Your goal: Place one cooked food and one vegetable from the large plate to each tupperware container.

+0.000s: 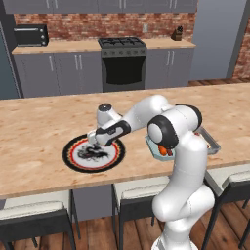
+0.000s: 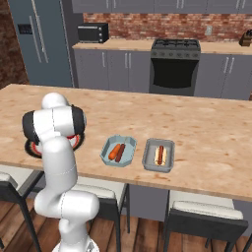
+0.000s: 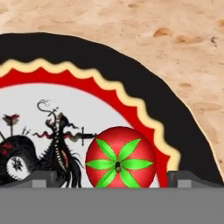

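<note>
I'm looking at a rendered home kitchen, red brick back wall [image 1: 73, 19], black gas stove [image 1: 123, 61], grey cabinets [image 1: 53, 73], microwave [image 1: 30, 35], steel fridge [image 2: 42, 42], wooden island counter [image 1: 44, 122], stools [image 2: 202, 224] tucked under it

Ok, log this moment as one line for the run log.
gripper: open, low over plate | target: tomato between the fingertips, not gripped | left container: carrot and sausage | right container: hot dog, vegetable missing

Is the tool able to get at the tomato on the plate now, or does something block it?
Probably yes. The open tool hangs right over the tomato, one fingertip on each side of it, and nothing lies between them. The tomato sits alone near the plate rim.
</note>
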{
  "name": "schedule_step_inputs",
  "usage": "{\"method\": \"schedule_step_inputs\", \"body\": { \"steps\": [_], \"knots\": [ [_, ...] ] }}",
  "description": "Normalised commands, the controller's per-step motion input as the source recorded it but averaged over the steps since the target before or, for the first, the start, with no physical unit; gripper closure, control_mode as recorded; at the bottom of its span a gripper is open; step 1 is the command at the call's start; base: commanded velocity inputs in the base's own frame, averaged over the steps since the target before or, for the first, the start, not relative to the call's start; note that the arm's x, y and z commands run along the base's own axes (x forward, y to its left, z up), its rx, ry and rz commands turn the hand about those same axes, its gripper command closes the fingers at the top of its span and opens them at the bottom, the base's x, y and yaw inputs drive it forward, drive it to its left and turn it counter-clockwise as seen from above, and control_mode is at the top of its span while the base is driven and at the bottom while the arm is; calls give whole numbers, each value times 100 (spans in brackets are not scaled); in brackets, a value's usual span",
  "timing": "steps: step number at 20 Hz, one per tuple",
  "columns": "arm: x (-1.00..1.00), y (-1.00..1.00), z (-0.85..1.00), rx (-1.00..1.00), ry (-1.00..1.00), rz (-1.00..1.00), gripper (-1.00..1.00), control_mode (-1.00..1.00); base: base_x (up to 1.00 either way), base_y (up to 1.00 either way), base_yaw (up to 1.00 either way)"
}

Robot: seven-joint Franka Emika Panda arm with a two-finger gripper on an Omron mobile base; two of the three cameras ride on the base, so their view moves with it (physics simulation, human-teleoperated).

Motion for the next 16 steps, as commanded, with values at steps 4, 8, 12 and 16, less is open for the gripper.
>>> {"method": "schedule_step_inputs", "body": {
  "steps": [4, 8, 12, 16],
  "knots": [
    [0, 0, -15, 0, 0, 0, -100, -100, 0, 0, 0],
    [1, -6, -13, 0, 0, 0, -100, -100, 0, 0, 0],
    [1, 0, -2, 0, 0, 0, -100, -100, 0, 0, 0],
    [0, 0, 0, 0, 0, 0, -100, -100, 0, 0, 0]
  ]
}}
